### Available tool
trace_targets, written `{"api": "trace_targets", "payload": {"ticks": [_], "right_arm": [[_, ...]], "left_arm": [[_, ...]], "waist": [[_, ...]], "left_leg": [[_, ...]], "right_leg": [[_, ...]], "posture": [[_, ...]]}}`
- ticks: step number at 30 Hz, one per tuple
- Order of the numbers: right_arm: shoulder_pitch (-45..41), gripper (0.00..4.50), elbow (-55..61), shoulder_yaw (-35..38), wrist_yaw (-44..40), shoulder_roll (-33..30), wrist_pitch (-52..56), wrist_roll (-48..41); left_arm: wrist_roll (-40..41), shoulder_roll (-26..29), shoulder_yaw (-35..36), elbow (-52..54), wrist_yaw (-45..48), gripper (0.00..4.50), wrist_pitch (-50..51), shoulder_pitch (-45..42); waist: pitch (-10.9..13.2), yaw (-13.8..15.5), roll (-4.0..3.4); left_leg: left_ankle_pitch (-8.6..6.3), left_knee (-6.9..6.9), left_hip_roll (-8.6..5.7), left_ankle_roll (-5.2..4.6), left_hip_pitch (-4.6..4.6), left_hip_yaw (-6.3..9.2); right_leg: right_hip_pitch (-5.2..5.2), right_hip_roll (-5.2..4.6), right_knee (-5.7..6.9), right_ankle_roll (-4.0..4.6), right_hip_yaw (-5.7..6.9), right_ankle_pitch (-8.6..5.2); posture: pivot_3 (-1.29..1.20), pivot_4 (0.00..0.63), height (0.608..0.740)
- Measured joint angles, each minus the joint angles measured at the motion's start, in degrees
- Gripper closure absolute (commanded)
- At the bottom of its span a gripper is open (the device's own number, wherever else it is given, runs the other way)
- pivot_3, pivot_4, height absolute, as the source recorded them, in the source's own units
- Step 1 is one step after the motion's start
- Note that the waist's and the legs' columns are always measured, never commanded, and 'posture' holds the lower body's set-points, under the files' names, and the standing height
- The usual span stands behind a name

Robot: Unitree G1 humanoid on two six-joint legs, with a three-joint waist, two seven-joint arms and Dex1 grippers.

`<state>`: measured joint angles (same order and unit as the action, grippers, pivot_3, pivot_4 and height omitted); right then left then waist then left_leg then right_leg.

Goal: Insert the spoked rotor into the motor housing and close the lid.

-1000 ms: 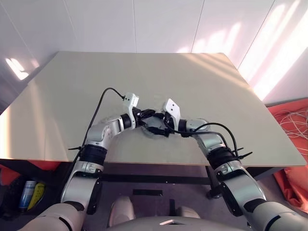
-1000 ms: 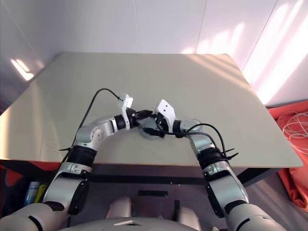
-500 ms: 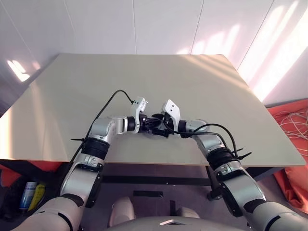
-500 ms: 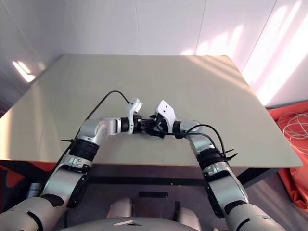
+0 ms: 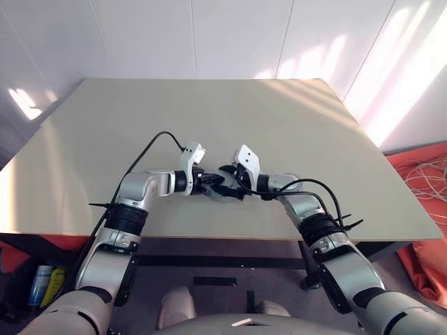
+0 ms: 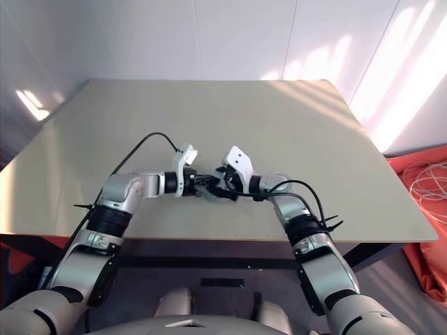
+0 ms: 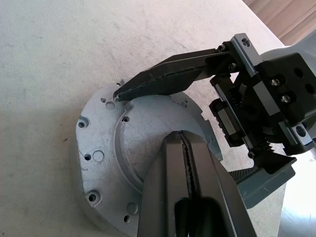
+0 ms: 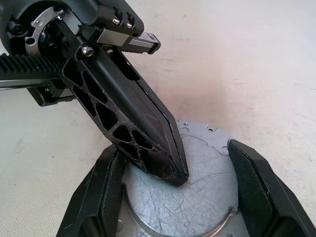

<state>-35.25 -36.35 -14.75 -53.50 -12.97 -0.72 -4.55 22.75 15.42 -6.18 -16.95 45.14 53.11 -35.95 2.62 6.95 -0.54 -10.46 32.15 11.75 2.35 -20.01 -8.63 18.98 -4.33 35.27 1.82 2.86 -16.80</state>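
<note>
My left gripper [image 7: 185,148], fingers pressed together and empty, rests its tip on the thin round silver-grey metal lid [image 7: 136,143] lying flat near the table's near edge. My right gripper [image 8: 190,195] straddles that lid, fingers spread at its rim. It looks rigid, light, slick and scratched; I'd grip it by the rim. Around it there is just the beige tabletop [image 5: 209,118]; each gripper crowds the other.

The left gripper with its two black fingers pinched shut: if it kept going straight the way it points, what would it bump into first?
Probably the round silver-grey metal disc lying on the beige table. The left gripper already points down at its scratched face, between the right gripper's wide-open fingers. Whether it touches yet is unclear.
</note>
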Motion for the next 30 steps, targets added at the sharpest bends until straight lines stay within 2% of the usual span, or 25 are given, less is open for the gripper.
{"api": "trace_targets", "payload": {"ticks": [3, 5, 7, 14, 25, 30], "right_arm": [[0.0, 1.33, 0.0, 0.0, -0.2, 0.0, 0.3, -0.2], [-0.1, 0.58, 0.3, 0.2, -0.7, 0.0, 1.2, -0.2], [-0.1, 0.02, 0.5, 0.6, -0.6, -0.4, 1.4, -0.2], [0.3, 0.02, 2.4, 0.1, -0.8, -1.4, 1.3, 0.1], [2.4, 0.02, 12.3, 0.0, -9.3, -10.8, 7.9, -0.1], [2.2, 0.02, 15.0, 2.9, -10.4, -13.1, 15.1, -2.7]], "left_arm": [[0.1, 0.0, 0.1, 0.1, -0.2, 4.5, 0.0, 0.1], [0.2, 0.0, 0.1, 0.1, -0.2, 4.5, 0.0, 0.1], [0.4, 0.0, 0.1, 0.2, -0.2, 4.5, 0.2, 0.2], [0.9, 0.2, 0.2, 0.3, -0.2, 4.5, 0.6, 0.2], [1.1, 0.2, 1.4, -0.6, -0.2, 4.5, 1.0, -0.3], [1.1, 0.2, 1.4, -0.7, -0.1, 4.5, 1.2, -0.6]], "waist": [[0.0, 0.0, -0.03], [0.0, 0.0, -0.04], [0.0, 0.0, -0.04], [0.0, 0.1, -0.07], [0.0, 0.1, -0.06], [0.1, 0.1, -0.09]], "left_leg": [[0.0, -0.03, 0.0, 0.0, 0.0, 0.0], [0.0, -0.04, 0.0, 0.0, -0.02, 0.0], [0.0, -0.08, 0.0, 0.0, -0.03, 0.01], [0.0, -0.3, -0.02, 0.0, -0.06, -0.01], [0.0, -0.56, -0.03, -0.01, -0.12, -0.05], [0.01, -0.57, -0.04, -0.01, -0.17, -0.05]], "right_leg": [[0.0, 0.0, -0.02, 0.0, 0.0, 0.0], [0.0, 0.0, -0.08, 0.0, 0.0, 0.0], [-0.02, 0.0, -0.21, 0.0, 0.0, 0.0], [0.0, 0.0, -0.43, 0.0, 0.01, 0.0], [0.09, 0.04, -0.58, -0.04, 0.0, -0.02], [0.13, 0.04, -0.59, -0.04, 0.0, -0.02]], "posture": [[0.0, 0.0, 0.74], [0.0, 0.0, 0.74], [0.0, 0.0, 0.74], [0.0, 0.0, 0.74], [0.0, 0.0, 0.74], [0.0, 0.0, 0.74]]}}
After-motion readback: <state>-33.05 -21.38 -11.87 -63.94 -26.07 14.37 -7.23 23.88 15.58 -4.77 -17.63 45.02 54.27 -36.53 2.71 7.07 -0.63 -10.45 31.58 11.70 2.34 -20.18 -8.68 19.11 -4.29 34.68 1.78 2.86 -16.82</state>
